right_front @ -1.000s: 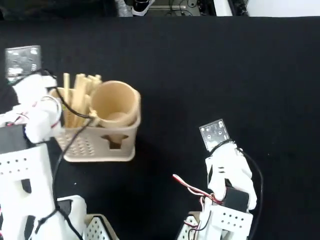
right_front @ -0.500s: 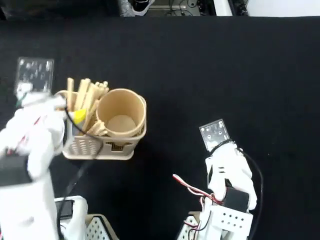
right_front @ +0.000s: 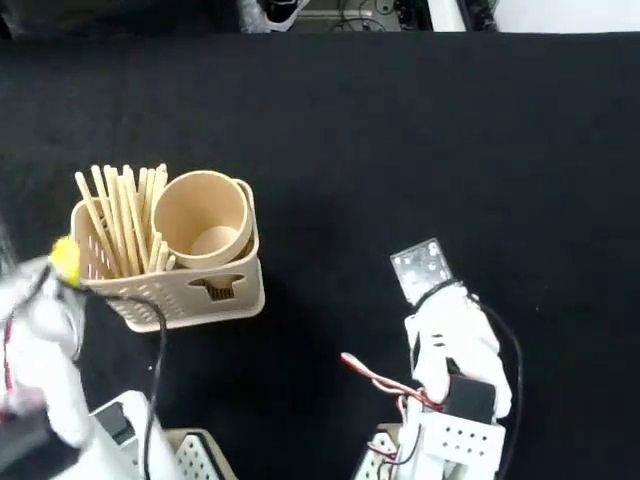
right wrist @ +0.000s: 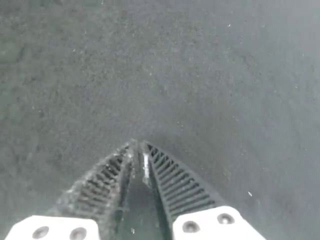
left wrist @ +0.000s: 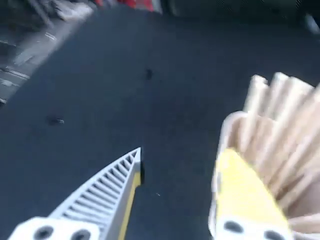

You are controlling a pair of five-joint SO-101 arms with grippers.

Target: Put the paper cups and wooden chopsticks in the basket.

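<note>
End effector (left wrist: pixel 182 152), left, splayed beside basket (left wrist: pixel 227 122)

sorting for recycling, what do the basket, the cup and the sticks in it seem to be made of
Basket: likely moulded plastic, beige and matte, judging by its perforated wall and cut-out handle. Cup: probably paper, tan, matte, thin rolled rim. Chopsticks: pale bare wood or bamboo, unvarnished; which one is unclear.

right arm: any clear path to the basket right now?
Probably yes. Open black table lies between the right claw, shut, and the basket. The left claw sits open at the basket's far side. Whether the arm stretches that far is unclear.
</note>
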